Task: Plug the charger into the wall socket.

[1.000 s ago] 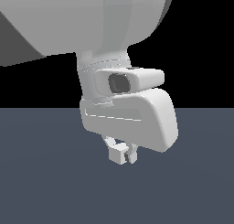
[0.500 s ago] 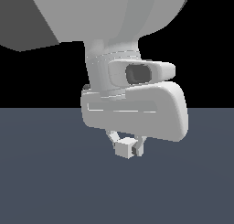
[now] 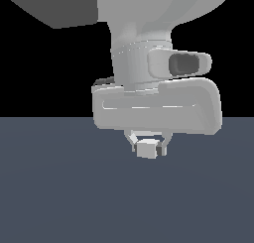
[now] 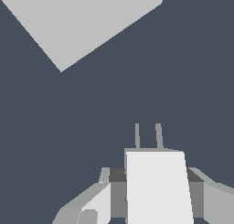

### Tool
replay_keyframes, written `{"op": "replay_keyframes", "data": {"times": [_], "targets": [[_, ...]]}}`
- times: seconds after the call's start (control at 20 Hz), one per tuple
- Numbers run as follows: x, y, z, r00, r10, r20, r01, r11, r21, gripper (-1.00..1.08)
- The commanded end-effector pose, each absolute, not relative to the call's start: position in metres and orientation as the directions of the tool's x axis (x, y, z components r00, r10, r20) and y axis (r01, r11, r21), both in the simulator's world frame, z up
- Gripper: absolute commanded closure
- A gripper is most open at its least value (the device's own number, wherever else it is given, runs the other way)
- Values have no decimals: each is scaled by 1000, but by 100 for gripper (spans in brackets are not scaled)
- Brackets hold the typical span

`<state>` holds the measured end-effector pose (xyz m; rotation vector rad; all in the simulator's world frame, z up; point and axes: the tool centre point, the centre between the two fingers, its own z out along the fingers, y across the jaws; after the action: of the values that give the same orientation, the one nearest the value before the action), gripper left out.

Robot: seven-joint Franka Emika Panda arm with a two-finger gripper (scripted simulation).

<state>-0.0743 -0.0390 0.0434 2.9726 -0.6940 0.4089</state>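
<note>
The charger (image 3: 147, 149) is a small white block held between the fingers of my gripper (image 3: 148, 147), which is shut on it below the big white hand. In the wrist view the charger (image 4: 157, 186) fills the lower middle, with two thin prongs (image 4: 147, 136) sticking out ahead of it. The gripper (image 4: 155, 193) clamps it from both sides. A light-grey flat slab, the wall socket (image 4: 84, 22), shows ahead of the prongs and well apart from them; only a corner of it is in the picture, and its holes are not visible. The socket is hidden in the exterior view.
A dark blue-grey floor (image 3: 59, 187) spreads under the hand in the exterior view. The arm's bulky white links (image 3: 154, 103) fill the upper part of that view and block whatever lies behind them.
The hand with the charger has shifted toward the exterior view's right and sits higher. The grip on the charger is unchanged.
</note>
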Motion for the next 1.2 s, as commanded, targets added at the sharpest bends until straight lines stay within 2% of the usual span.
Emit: {"op": "replay_keyframes", "data": {"times": [0.0, 1.15], "targets": [[-73, -44, 49, 887, -374, 272, -388, -922, 1, 108], [-53, -75, 86, 961, 46, 272, 48, -999, 2, 108]]}}
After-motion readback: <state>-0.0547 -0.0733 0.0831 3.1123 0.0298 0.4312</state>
